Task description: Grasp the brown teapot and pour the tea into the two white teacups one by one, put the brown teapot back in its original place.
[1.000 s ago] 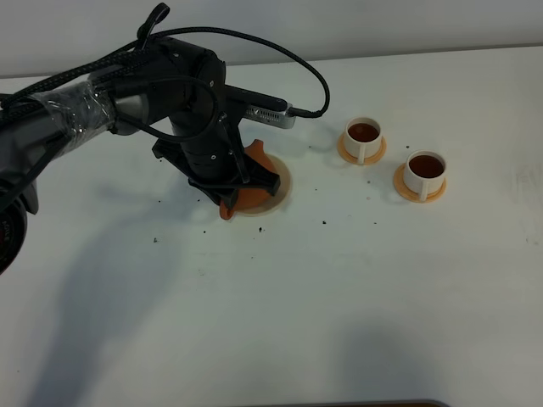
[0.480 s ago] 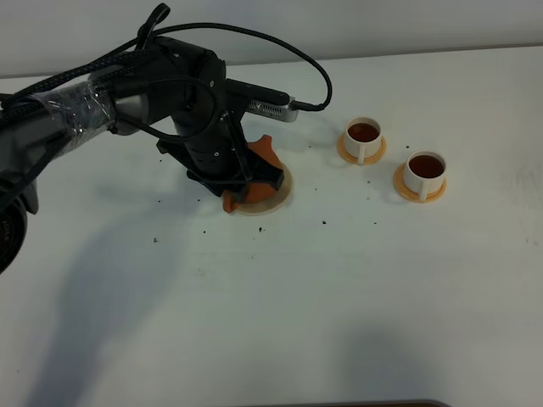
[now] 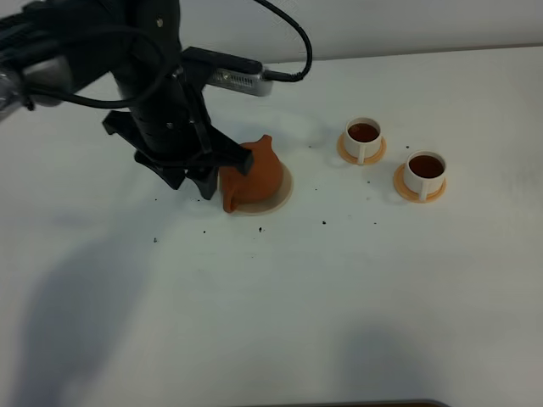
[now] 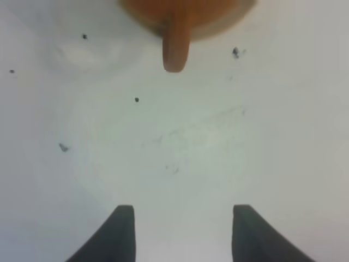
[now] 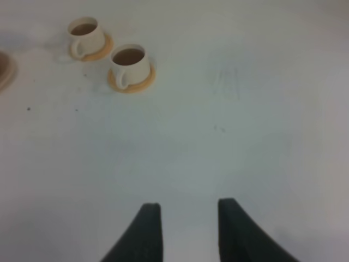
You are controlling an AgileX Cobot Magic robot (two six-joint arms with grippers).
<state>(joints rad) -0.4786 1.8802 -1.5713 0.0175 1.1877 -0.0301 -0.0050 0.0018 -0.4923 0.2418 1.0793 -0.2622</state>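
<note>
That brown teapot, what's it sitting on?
The brown teapot rests on a pale beige coaster; only the coaster's rim shows around it, the middle is covered.

No text, label or number is readable anywhere.

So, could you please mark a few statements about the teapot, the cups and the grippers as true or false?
1. The brown teapot sits on the beige coaster. True.
2. Both white teacups are empty. False: each holds dark tea.
3. The left gripper is clamped on the teapot. False: its jaws are open with only bare table between them.
4. Each cup stands on its own orange saucer. True.
5. The right gripper holds a cup. False: it is open and empty, apart from the cups.
</note>
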